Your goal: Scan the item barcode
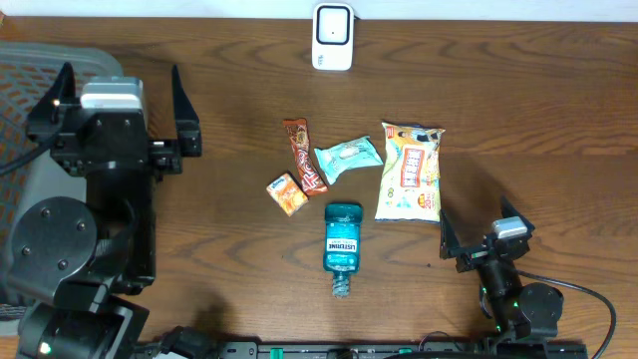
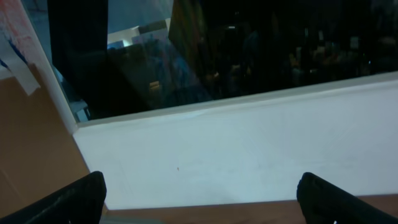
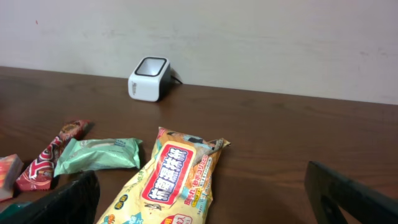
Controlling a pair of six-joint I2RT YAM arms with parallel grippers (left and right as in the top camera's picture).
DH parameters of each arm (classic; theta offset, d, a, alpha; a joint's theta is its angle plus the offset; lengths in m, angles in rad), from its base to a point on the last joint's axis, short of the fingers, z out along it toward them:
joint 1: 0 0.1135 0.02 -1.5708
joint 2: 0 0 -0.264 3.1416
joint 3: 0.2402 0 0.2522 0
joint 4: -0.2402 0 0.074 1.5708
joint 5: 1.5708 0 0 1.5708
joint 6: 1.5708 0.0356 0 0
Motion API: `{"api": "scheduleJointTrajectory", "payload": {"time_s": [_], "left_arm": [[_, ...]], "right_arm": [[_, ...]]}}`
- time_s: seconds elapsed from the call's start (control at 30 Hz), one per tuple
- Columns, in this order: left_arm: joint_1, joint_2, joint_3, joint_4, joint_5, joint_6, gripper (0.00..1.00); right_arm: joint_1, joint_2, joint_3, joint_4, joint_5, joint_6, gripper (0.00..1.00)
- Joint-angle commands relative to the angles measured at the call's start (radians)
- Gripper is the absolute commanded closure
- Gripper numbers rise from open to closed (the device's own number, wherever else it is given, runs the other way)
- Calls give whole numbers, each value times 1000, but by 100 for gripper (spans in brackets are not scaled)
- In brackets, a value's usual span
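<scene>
A white barcode scanner (image 1: 332,37) stands at the table's far edge, also seen in the right wrist view (image 3: 149,78). In the middle of the table lie a brown candy bar (image 1: 302,155), a teal pack (image 1: 348,157), a yellow snack bag (image 1: 410,172), a small orange box (image 1: 286,193) and a blue mouthwash bottle (image 1: 343,242). My right gripper (image 1: 477,217) is open at the near right, to the right of the snack bag (image 3: 174,183), holding nothing. My left gripper (image 1: 122,70) is open at the far left, away from all the items. In its own view the left gripper (image 2: 202,202) faces a white wall.
A grey mesh basket (image 1: 30,70) sits at the table's left edge, under the left arm. The left wrist view shows a dark window (image 2: 249,43) above the white wall. Bare wood (image 1: 538,110) stretches right of the snack bag.
</scene>
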State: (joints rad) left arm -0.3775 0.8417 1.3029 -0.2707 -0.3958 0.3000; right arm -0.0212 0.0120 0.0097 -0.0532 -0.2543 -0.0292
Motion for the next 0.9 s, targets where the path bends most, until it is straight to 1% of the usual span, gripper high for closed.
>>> {"api": "scheduleJointTrajectory", "payload": {"time_s": [0.0,0.53,0.73,0.8,0.87], "left_arm": [[2,-27,18,-13,-13,44,2],[17,-264,18,-20,21,20,2],[131,-364,18,-27,43,20,2],[184,-402,18,-52,105,20,2],[239,-443,18,-82,200,17,2]], "right_arm": [[8,-5,-4,0,1,17,1],[8,-5,-4,0,2,17,1],[8,-5,-4,0,2,17,1],[8,-5,-4,0,1,17,1],[8,-5,-4,1,1,17,1]]}}
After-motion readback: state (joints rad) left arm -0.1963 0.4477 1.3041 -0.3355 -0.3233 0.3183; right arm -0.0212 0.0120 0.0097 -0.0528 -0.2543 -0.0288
